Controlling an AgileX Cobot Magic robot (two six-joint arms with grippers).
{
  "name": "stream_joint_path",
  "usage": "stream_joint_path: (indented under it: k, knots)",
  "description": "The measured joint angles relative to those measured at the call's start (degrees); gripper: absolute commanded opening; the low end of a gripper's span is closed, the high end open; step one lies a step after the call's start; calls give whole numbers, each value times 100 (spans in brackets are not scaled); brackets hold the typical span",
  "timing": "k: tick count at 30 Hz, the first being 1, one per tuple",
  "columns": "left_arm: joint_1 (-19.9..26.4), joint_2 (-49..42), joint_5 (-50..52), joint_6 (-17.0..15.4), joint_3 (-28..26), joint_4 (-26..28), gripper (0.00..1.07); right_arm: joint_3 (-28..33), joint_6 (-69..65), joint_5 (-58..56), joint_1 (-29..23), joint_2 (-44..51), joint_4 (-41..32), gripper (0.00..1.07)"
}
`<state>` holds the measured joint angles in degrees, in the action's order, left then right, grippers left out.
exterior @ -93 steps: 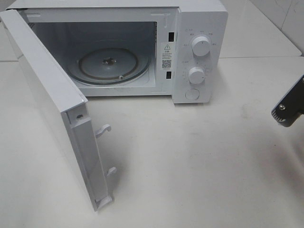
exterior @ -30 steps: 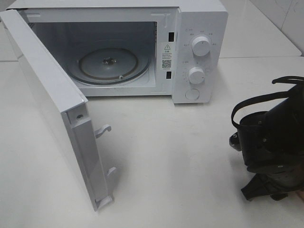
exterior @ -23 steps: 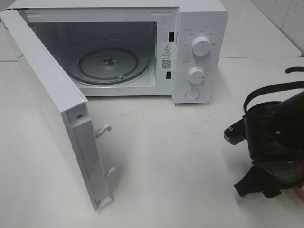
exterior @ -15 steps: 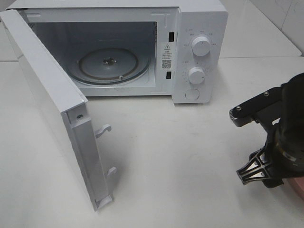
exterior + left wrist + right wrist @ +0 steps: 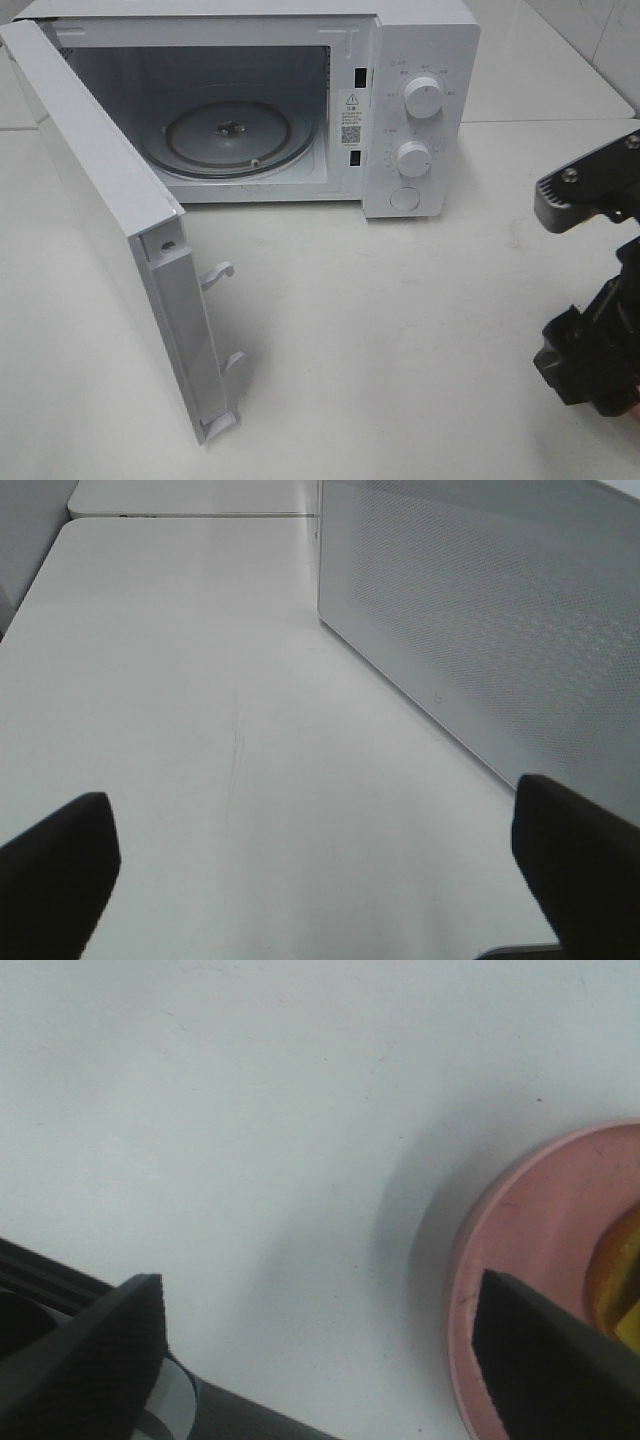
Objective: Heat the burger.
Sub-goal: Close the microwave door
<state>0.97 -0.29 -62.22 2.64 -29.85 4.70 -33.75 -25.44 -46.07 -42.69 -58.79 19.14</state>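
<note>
My right gripper [image 5: 320,1360] hangs low over the white bench [image 5: 400,330] near its right edge, jaws apart, nothing between them. In the right wrist view one dark fingertip [image 5: 90,1345] sits over bare bench, the other fingertip [image 5: 545,1360] over the rim of the pink plate [image 5: 520,1250]. At the edge of that view a sliver of the burger [image 5: 622,1275] shows on the plate, golden bun edge and a bit of yellow cheese, rest cut off. So the burger is on the plate at the right edge of the bench, just beside my right gripper, not touched.

Versus a second ago: my right arm [image 5: 595,300] has shifted further right and rotated, less of it showing in the overhead view now, and the jaws have widened. Three seconds ago only a small bit of it showed at the right edge.

My left gripper [image 5: 320,880] is wide apart, empty, both fingertips [image 5: 55,870] above bare bench beside the perforated outer face of the microwave door [image 5: 480,630].

Microwave [image 5: 420,110] stands at the back edge of the bench, unchanged, door [image 5: 110,230] swung open toward the left front, glass turntable [image 5: 228,135] inside bare.
</note>
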Motion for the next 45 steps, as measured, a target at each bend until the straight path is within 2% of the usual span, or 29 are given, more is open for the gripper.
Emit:
stream_joint_path:
  k: [7, 21, 24, 25, 27, 29, 30, 31, 35, 37, 38, 39, 45]
  knots:
    - [0, 0, 0, 0, 0, 0, 100, 0, 859, -556, 0, 1232, -699, 82]
    - [0, 0, 0, 0, 0, 0, 100, 0, 1094, -1054, 6, 2842, -968, 80]
    - [0, 0, 0, 0, 0, 0, 100, 0, 1209, -1066, 218, 3168, -997, 80]
    - [0, 0, 0, 0, 0, 0, 100, 6, 1306, -1066, 458, 3363, -997, 79]
    - [0, 0, 0, 0, 0, 0, 100, 17, 1364, -1060, 579, 3449, -1008, 79]
    - [0, 0, 0, 0, 0, 0, 100, 126, 1530, -1020, 1026, 3793, -1112, 79]
    - [0, 0, 0, 0, 0, 0, 100, 126, 1530, -1020, 1026, 3793, -1112, 79]
    - [0, 0, 0, 0, 0, 0, 100, 229, 1644, -1003, 1272, 4005, -1220, 79]
    - [0, 0, 0, 0, 0, 0, 100, 344, 1753, -940, 1627, 4332, -1369, 79]
    - [0, 0, 0, 0, 0, 0, 100, 355, 1816, -928, 2028, 4624, -1404, 78]
    - [0, 0, 0, 0, 0, 0, 100, 355, 1816, -928, 2028, 4624, -1404, 78]
    - [0, 0, 0, 0, 0, 0, 100, 361, 1879, -928, 2263, 4784, -1404, 77]
    - [0, 0, 0, 0, 0, 0, 100, 476, 2040, -1060, 2882, 5294, -1421, 77]
